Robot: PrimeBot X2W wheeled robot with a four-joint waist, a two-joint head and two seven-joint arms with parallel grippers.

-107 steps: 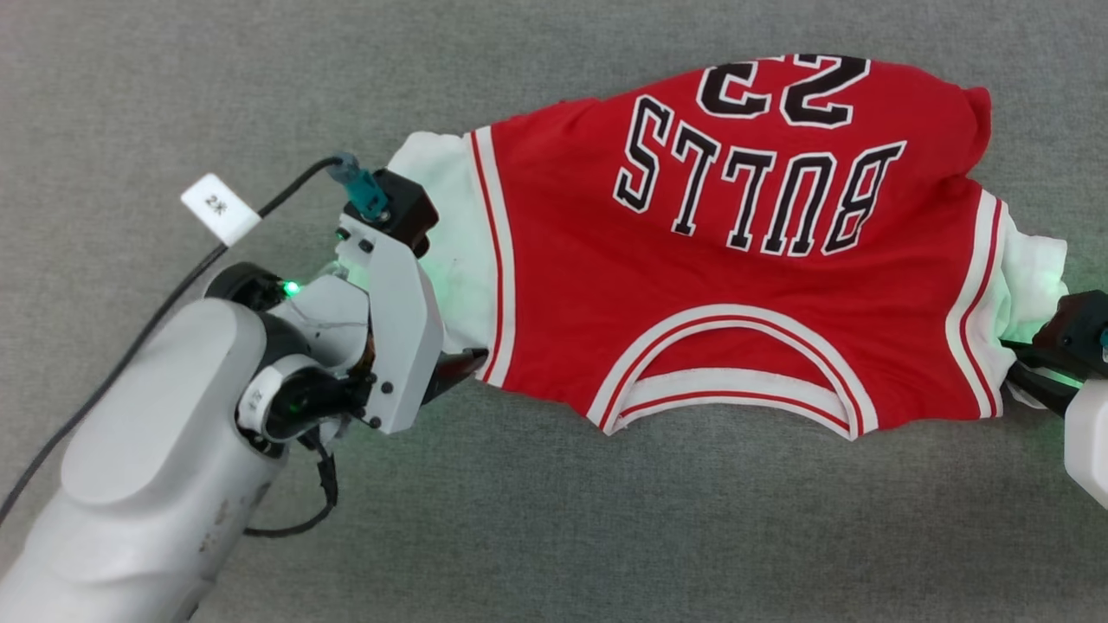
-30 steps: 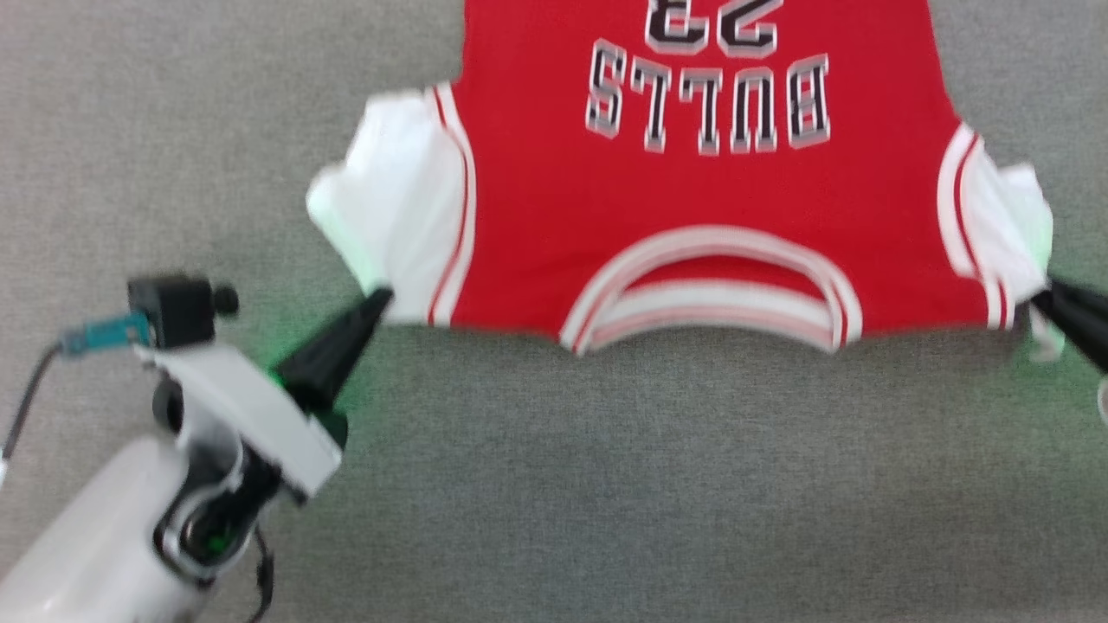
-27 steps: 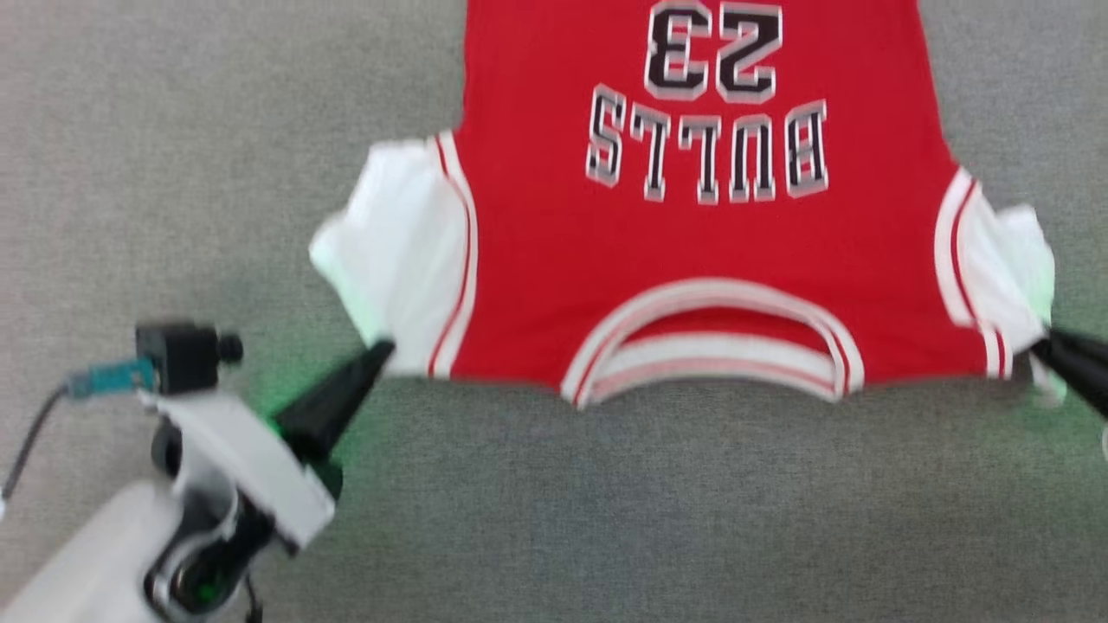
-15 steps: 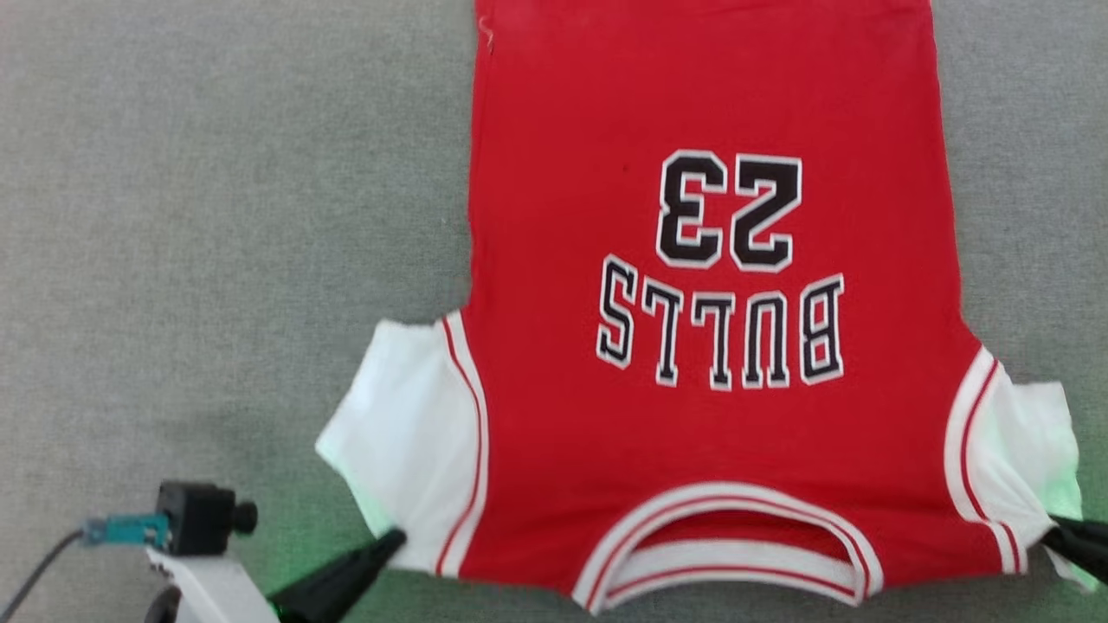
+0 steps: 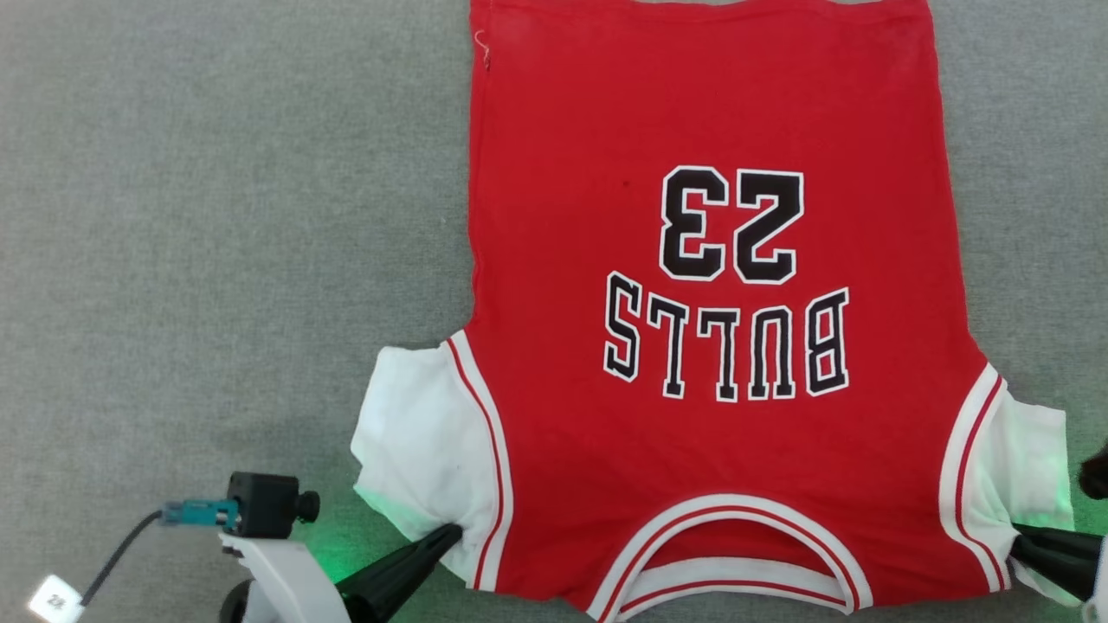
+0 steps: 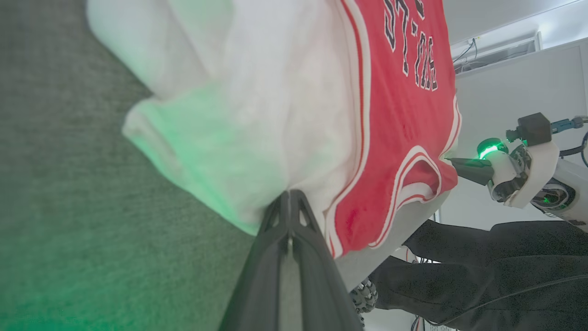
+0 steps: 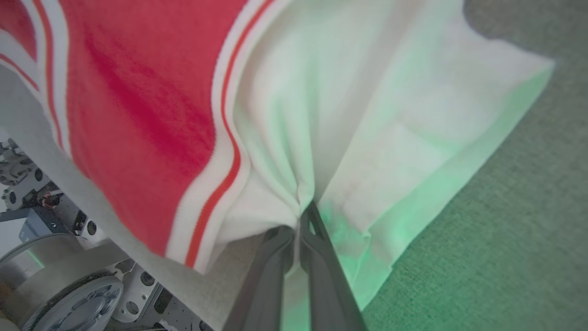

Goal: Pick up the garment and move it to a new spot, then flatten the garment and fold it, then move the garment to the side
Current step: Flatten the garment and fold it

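The garment, a red jersey with white sleeves and upside-down "BULLS 23" lettering, lies spread flat on the grey felt table, collar toward me. My left gripper is shut on the lower edge of the left white sleeve, seen pinched in the left wrist view. At the lower right, my right gripper is shut on the bunched hem of the right white sleeve, its fingers closed on the cloth in the right wrist view.
Grey felt covers the table to the left and right of the jersey. A black cable with a white tag trails from the left wrist. The table's near edge shows below the collar in the wrist views.
The jersey has moved nearer, so nearly all of it now shows. Both grippers have drawn the shoulders toward the near edge, and the body lies stretched out flat. Both stay shut on the sleeves.
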